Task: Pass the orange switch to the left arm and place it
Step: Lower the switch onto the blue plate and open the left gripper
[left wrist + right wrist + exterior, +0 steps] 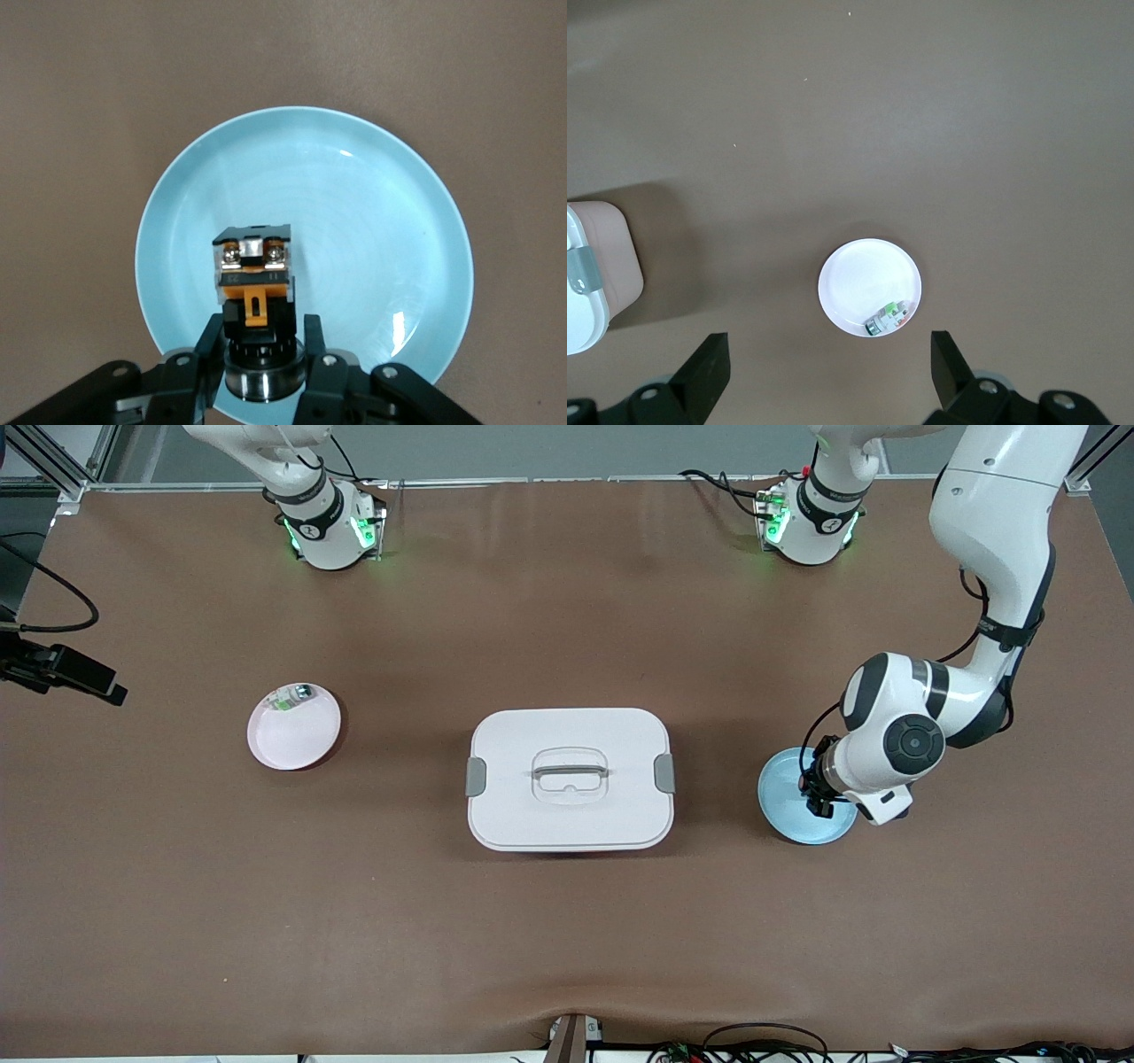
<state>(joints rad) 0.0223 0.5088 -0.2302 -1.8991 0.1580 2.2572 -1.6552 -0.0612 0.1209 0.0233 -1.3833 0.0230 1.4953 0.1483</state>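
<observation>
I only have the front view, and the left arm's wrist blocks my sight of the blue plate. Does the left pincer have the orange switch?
Observer: Yes. The left wrist view shows the left pincer shut on the base of the orange switch, over the blue plate.
Operator: And the right pincer? It's at the left edge of my frame.
Observer: The right pincer is open, fingers wide apart, high above the pink plate.
</observation>
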